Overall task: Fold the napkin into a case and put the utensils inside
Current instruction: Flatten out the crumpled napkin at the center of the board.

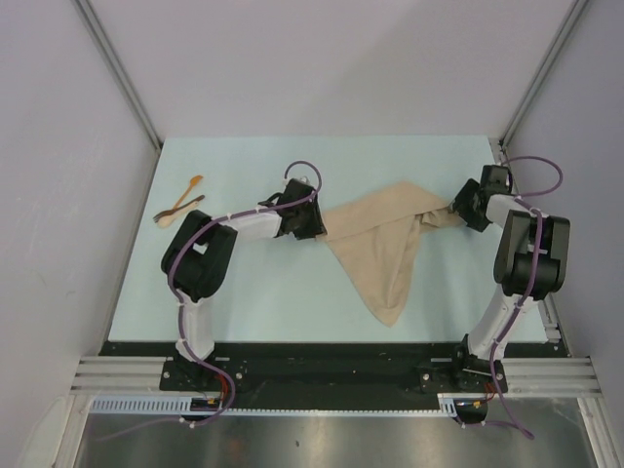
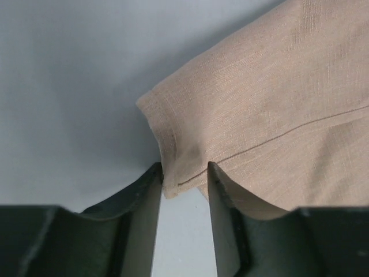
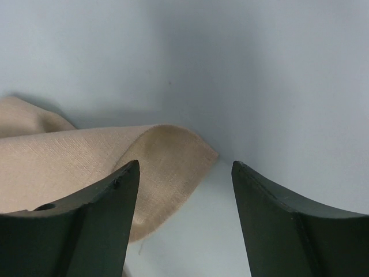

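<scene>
The beige-tan napkin [image 1: 380,249] lies crumpled on the table's middle, with a long point hanging toward the front. No folded case shows. My left gripper [image 1: 320,232] is at its left corner. In the left wrist view the jaws [image 2: 184,167] stand a little apart with the hemmed corner [image 2: 173,179] between the tips. My right gripper [image 1: 454,210] is at the napkin's right corner. It is wide open [image 3: 185,164], with the curled corner [image 3: 173,150] lying beside its left finger. The orange-tan spoon [image 1: 188,190] and the darker brown piece [image 1: 178,212] lie crossed at the far left.
The pale blue table [image 1: 263,292] is walled by grey panels on the left, right and back. A black rail [image 1: 312,361] runs along the near edge by the arm bases.
</scene>
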`<state>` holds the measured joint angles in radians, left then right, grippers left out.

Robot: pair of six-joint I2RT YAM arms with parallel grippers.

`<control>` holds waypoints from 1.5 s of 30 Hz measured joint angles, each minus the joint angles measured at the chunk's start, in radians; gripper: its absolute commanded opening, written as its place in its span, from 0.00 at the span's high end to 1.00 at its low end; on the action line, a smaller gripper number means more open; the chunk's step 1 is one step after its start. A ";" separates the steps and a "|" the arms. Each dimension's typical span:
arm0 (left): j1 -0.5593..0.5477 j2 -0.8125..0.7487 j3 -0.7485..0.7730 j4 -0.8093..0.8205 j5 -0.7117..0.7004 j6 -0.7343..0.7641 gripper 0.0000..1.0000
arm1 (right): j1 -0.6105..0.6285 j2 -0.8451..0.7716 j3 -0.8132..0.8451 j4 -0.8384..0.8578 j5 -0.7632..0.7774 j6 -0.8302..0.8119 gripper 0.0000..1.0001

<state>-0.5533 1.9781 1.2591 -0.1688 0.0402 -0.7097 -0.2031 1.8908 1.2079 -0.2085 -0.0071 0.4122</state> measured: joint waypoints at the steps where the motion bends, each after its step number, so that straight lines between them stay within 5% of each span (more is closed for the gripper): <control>1: 0.002 0.005 0.000 0.006 0.011 0.002 0.69 | 0.000 0.004 -0.005 -0.007 -0.007 0.001 0.34; 7: 0.007 0.014 0.000 0.021 0.051 0.002 0.90 | 0.000 -0.011 -0.039 -0.002 -0.009 0.032 0.34; 15: 0.010 -0.018 -0.008 0.026 0.080 0.004 1.00 | 0.000 -0.067 -0.116 0.013 -0.035 0.123 0.37; 17: 0.011 -0.038 -0.010 0.026 0.105 0.004 1.00 | -0.002 -0.067 -0.125 0.036 -0.049 0.154 0.49; 18: 0.011 -0.042 -0.010 0.026 0.109 0.004 1.00 | -0.003 -0.064 -0.127 0.050 -0.054 0.163 0.69; 21: 0.016 -0.082 -0.021 0.033 0.161 0.003 1.00 | -0.009 -0.034 -0.125 0.097 -0.086 0.181 1.00; 28: 0.084 -0.274 -0.017 -0.013 0.269 -0.014 1.00 | -0.011 -0.047 -0.106 0.112 -0.068 0.124 1.00; 32: 0.155 -0.449 0.043 -0.084 0.286 -0.022 1.00 | 0.005 -0.287 -0.113 0.045 -0.016 0.057 1.00; 37: 0.221 -0.734 0.123 -0.157 0.284 -0.033 1.00 | 0.051 -0.814 -0.106 -0.002 0.009 -0.030 1.00; 45: 0.229 -1.192 0.137 -0.245 0.218 -0.032 1.00 | 0.056 -1.379 -0.079 -0.148 -0.106 -0.070 1.00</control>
<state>-0.3248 0.7860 1.3956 -0.4141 0.2584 -0.7422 -0.1467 0.5117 1.1286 -0.3561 -0.1135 0.3424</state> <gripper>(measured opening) 0.012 0.011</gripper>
